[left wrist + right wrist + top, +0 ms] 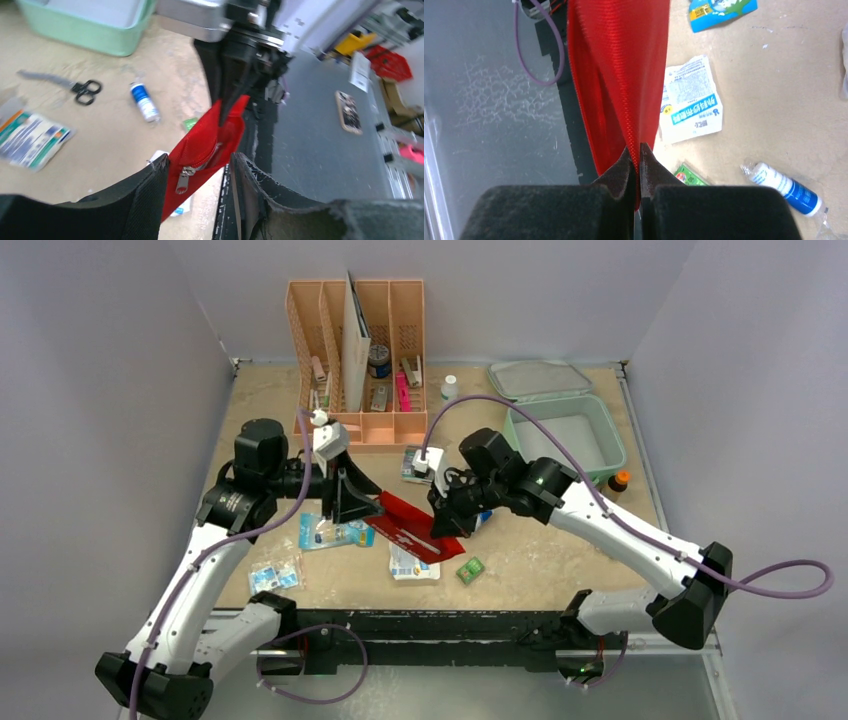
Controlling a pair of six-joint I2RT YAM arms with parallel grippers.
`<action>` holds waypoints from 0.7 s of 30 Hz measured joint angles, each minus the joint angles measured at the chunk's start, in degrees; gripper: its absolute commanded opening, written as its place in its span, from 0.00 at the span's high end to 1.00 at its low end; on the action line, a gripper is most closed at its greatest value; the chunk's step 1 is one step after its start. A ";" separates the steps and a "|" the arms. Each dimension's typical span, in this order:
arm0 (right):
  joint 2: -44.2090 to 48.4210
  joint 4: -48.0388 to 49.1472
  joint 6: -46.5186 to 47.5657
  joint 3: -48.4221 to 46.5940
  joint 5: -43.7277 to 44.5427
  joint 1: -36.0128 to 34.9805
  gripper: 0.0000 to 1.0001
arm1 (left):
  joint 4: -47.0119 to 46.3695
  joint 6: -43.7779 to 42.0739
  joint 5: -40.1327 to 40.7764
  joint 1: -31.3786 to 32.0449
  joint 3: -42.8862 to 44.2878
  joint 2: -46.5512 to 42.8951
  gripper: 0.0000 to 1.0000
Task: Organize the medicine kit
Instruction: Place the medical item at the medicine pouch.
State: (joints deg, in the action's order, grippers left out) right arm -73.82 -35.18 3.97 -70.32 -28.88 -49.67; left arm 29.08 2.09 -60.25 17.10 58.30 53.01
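Note:
The medicine kit (pixel 613 440) is a mint-green case standing open at the back right, its lid (pixel 540 380) lying behind it; its wall (pixel 95 35) also shows in the left wrist view. A red zip pouch (pixel 405 525) hangs above the table's front middle. My right gripper (pixel 448 525) is shut on one edge of the pouch (pixel 619 75), pinching the fabric between its tips (pixel 638 152). My left gripper (pixel 200 161) is open at the pouch's other end. That end (pixel 205 142) and its metal zip pull (pixel 182 180) lie between the spread fingers, against the left one.
A peach slotted organizer (pixel 355 340) stands at the back. Loose on the table lie blue-printed packets (pixel 335 533), a white sachet (pixel 413 565), a small green packet (pixel 470 570), scissors (pixel 82 90), a blue-white tube (pixel 145 102) and an orange-capped bottle (pixel 620 481).

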 measured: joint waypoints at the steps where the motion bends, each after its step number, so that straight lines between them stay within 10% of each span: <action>1: -0.04 -0.98 0.61 -0.46 -0.22 0.04 1.00 | -0.07 -1.29 -2.10 0.35 -0.39 -0.42 0.51; 21: 1.22 -16.15 11.45 -10.34 -10.58 5.95 1.00 | 5.53 -18.45 -13.94 0.98 -1.33 -0.28 0.47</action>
State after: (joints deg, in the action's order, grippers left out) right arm -72.60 -51.33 15.42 -80.66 -39.46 -43.72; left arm 34.61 -16.36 -74.19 18.09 56.97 52.73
